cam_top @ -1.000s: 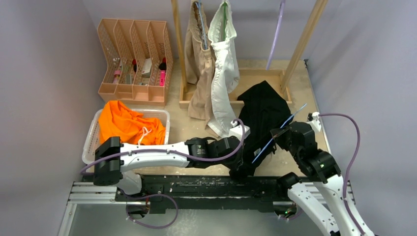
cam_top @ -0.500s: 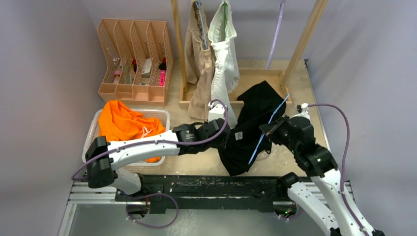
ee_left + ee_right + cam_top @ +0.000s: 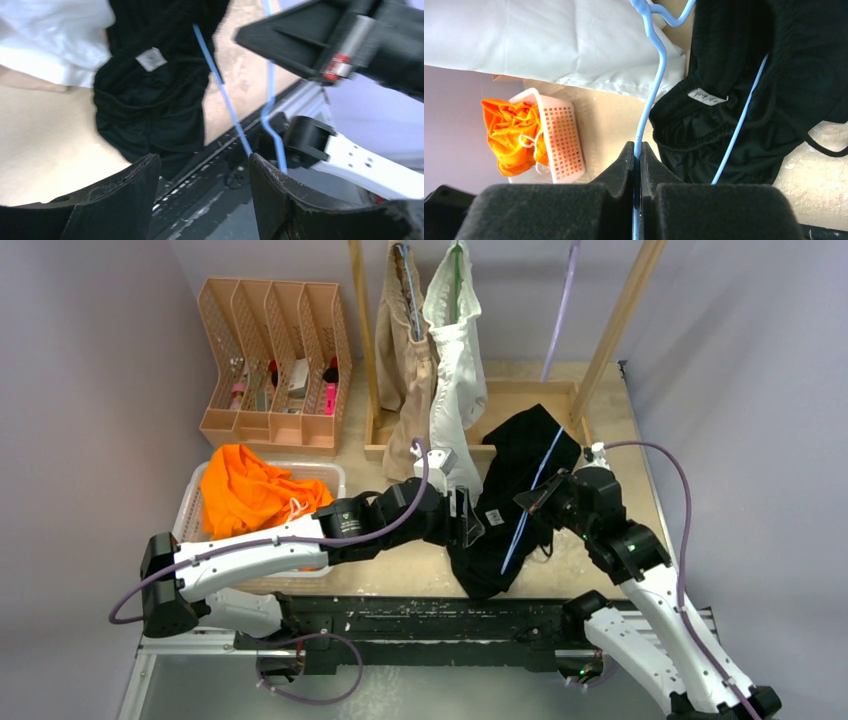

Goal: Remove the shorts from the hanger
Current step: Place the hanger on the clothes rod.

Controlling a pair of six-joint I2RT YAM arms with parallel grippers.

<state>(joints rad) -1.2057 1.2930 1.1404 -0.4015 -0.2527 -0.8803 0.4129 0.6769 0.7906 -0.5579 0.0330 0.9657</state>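
Observation:
The black shorts (image 3: 500, 545) lie crumpled on the table, in front of the rack. A thin blue hanger (image 3: 528, 502) slants across them, and one of its wires runs over the black cloth (image 3: 764, 75). My right gripper (image 3: 637, 150) is shut on the hanger's wire (image 3: 651, 85). My left gripper (image 3: 202, 165) hangs open and empty just left of the black shorts (image 3: 150, 85), touching nothing. White shorts (image 3: 455, 360) and beige shorts (image 3: 405, 370) hang on the wooden rack. Orange shorts (image 3: 255, 490) lie in the white basket (image 3: 188, 510).
A tan file organizer (image 3: 270, 360) with small items stands at the back left. The rack's wooden posts (image 3: 615, 325) and base tray (image 3: 520, 395) are behind the black shorts. A black rail (image 3: 420, 615) runs along the table's near edge.
My left gripper has opened, let go of the black shorts and moved back from the near edge. The right gripper has carried the hanger to the left.

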